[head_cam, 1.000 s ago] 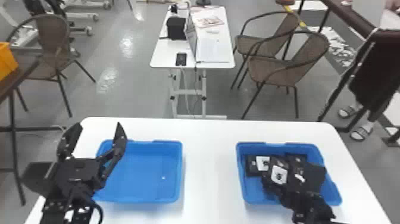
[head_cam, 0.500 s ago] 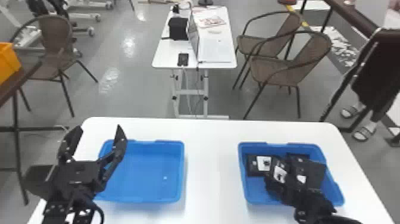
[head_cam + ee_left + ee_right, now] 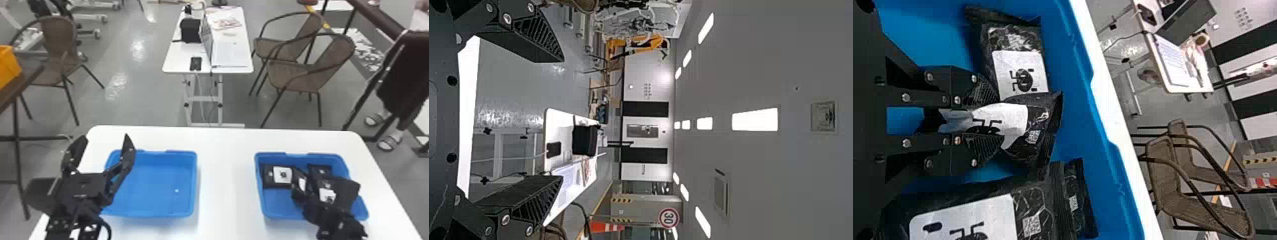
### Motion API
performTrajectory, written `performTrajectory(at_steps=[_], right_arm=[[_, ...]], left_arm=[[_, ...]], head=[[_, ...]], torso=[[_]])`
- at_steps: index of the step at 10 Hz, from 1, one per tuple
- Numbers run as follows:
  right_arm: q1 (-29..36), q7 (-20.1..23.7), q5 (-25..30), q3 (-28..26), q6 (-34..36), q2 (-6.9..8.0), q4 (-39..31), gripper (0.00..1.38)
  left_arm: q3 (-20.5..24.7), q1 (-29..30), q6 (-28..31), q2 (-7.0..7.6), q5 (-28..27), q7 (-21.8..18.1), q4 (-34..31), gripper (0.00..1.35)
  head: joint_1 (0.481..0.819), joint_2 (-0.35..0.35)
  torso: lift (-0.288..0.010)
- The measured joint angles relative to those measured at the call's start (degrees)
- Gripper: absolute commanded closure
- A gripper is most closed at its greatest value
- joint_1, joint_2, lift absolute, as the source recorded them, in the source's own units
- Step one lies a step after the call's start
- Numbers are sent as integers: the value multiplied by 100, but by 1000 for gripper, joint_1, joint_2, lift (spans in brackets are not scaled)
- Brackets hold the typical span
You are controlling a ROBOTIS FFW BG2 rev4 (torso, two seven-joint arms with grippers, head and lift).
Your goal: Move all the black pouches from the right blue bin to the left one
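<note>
Left gripper (image 3: 105, 137): matte black, spread wide. Right of it, smooth plastic left bin (image 3: 195, 178). In right bin (image 3: 259, 194): flat rectangular pouch (image 3: 268, 178) left of right gripper (image 3: 298, 191), which pinches a crinkled black pouch (image 3: 1040, 120); bulkier glossy pouch (image 3: 346, 191) to its right. From here, left gripper hides the left bin's near-left corner.

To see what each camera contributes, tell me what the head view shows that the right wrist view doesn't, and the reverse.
Head view: the left blue bin and the open left gripper.
Right wrist view: QR codes on black pouches.
Both: the right blue bin, white labels, the right gripper on a pouch, brown chairs.
</note>
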Motion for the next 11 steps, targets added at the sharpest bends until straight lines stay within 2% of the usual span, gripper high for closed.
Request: performTrajectory(at_steps=[2,3,5,6,7,9,10,11], right_arm=[[470,81,24,153,338,-4,-1405,1205],[558,342,164,269,524,-32,-1955,1205],[335,1145,578,536,794,-70,-2437,1205],[-7,1623,861,792,846,-105,-2418,1205],[-444,1879,963,1230,858,-214,-2233,1205],[-1284,2069,606,2312,672,-384,-1630,1205],[-1603,2070,342,2838,542,-416,-1371,1205],[-1873,2075,47,3329,407,-429,-1139,1205]], left_arm=[[-6,-28,-6,-12,-7,3,4,199],[-6,-41,8,-16,-12,3,4,194],[-29,-102,177,-10,165,-32,-14,193],[-43,-224,547,42,592,-245,-65,197],[-25,-445,1343,163,1159,-546,-221,194],[49,-1016,3169,506,2025,-1000,-587,194],[79,-1204,3663,594,2423,-1031,-621,193],[140,-1317,4002,575,2711,-1063,-626,196]], head=[[695,12],[695,34],[695,89],[695,103],[695,131],[695,189],[695,203],[695,234]], torso=[[0],[0],[0],[0],[0],[0],[0],[0]])
